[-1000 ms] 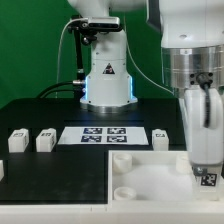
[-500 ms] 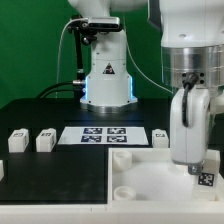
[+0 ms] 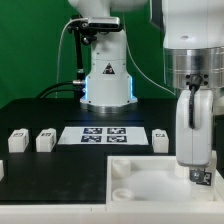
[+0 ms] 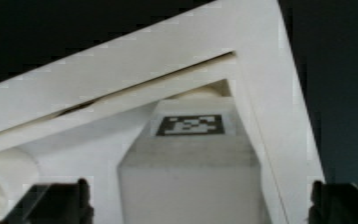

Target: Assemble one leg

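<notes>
My gripper [image 3: 197, 168] hangs over the exterior view's right part of the large white tray-like piece [image 3: 150, 190]. It is open around a leg [image 3: 200, 178], a small white peg whose square marker faces the camera just below the fingertips. In the wrist view the gripper [image 4: 202, 205] has its dark fingers at both sides of the leg [image 4: 194, 160], and the marker shows at the leg's far end. The tray-like piece's white walls [image 4: 87, 90] run slantwise behind the leg. Three more legs lie on the black table: two [image 3: 17, 141] [image 3: 44, 141] at the exterior view's left, one [image 3: 160, 138] near the arm.
The marker board [image 3: 103, 134] lies flat between the loose legs. The robot's white base [image 3: 107, 80] stands behind it. A round corner socket [image 3: 121, 166] shows on the tray-like piece. A white part [image 3: 2, 170] is cut off at the exterior view's left edge.
The gripper and the leg have stayed almost in place, over the tray-like piece. The tray-like piece has shifted slightly; the other parts have not moved.
</notes>
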{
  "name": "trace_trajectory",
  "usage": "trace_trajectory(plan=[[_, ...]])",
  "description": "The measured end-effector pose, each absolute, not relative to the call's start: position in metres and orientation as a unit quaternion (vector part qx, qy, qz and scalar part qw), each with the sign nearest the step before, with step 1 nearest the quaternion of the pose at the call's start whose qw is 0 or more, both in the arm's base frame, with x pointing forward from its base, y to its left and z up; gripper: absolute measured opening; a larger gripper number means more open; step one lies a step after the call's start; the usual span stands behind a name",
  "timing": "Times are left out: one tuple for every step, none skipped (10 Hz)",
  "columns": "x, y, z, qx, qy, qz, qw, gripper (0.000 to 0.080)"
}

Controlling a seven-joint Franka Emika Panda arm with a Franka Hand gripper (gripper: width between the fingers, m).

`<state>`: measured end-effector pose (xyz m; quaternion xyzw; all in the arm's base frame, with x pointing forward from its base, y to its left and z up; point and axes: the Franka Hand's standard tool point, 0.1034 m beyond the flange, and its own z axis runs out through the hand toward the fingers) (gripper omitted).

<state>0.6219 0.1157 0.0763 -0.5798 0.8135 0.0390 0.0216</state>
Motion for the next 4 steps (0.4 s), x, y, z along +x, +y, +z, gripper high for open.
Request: trace_trajectory(plan=[[0.618, 0.126, 0.085, -0.586, 0.809, 0.04, 0.026, 0.0642], [0.616, 0.133, 0.094, -0.589, 0.806, 0.04, 0.03, 0.0648], [0.616, 0.134, 0.096, -0.591, 0.805, 0.041, 0.032, 0.0648], [0.615, 0.134, 0.094, -0.591, 0.805, 0.041, 0.03, 0.0649]])
